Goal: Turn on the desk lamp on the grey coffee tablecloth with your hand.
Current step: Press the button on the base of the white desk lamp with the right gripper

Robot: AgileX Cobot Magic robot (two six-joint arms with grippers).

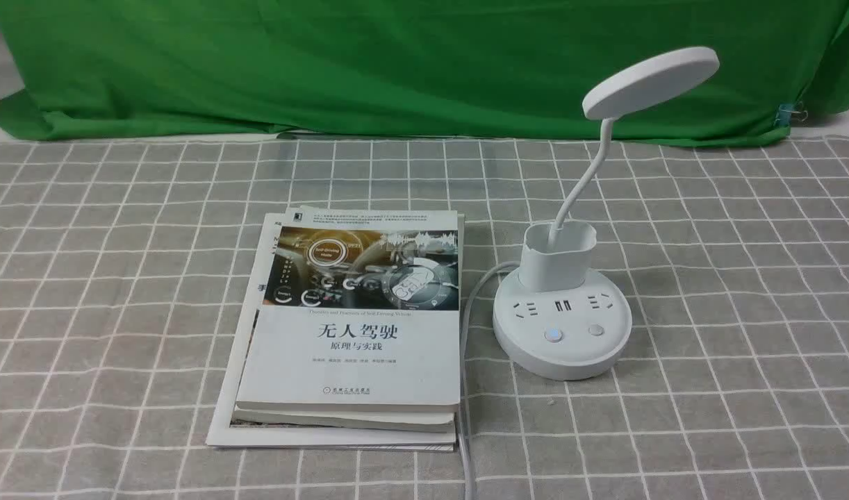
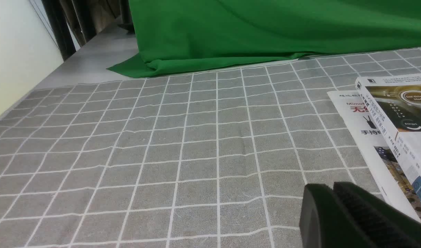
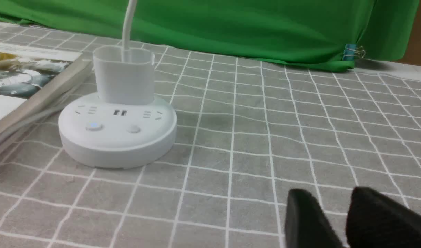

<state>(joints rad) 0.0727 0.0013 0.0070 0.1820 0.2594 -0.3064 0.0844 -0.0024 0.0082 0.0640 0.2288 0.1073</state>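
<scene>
Risk: a mis-aimed press shoves the desk lamp (image 1: 562, 347), right of centre on the tablecloth (image 1: 744, 278), without switching it; right gripper (image 3: 329, 198) slightly parted, empty; left gripper (image 2: 331, 187) clenched, empty

Left gripper (image 2: 329, 188) and right gripper (image 3: 329, 194) are matt black with blunt, rounded tips.

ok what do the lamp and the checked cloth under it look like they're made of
Desk lamp: looks like moulded white plastic, smooth with a soft sheen and rounded, seamless edges. Grey coffee tablecloth: looks like woven fabric, matte; it ripples and its white grid lines wobble. Exact fibre can't be told.
</scene>
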